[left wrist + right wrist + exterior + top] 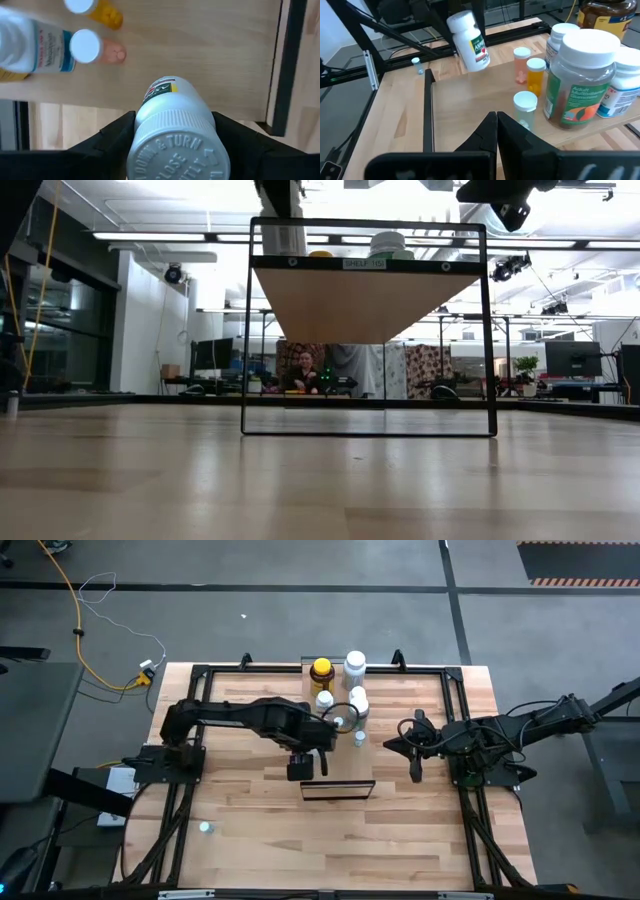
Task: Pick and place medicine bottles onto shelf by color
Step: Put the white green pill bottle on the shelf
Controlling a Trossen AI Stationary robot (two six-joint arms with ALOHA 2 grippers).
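Note:
My left gripper (304,746) is shut on a white pill bottle (172,125) above the light-wood shelf (340,768). On the shelf's far part stand an amber bottle with a yellow cap (321,670), several white bottles (354,663), a large greenish one (580,75) and tiny orange (536,75), pink (521,62) and greenish (525,107) ones. My right gripper (392,744) is shut and empty, to the right of the shelf. In the low view the shelf (365,290) shows from below. My left gripper pinches the white bottle between its two fingers (112,137), on opposite sides of the body just below the cap (172,150). The fingers come from above. The bottle (468,40) hangs tilted, cap uppermost, clear of the shelf.
The shelf's black frame (337,797) bounds its near edge. One tiny bottle (205,828) stands alone on the tabletop near the front left. Black arm frames (175,830) run along both table sides. A person (305,370) sits in the room behind.

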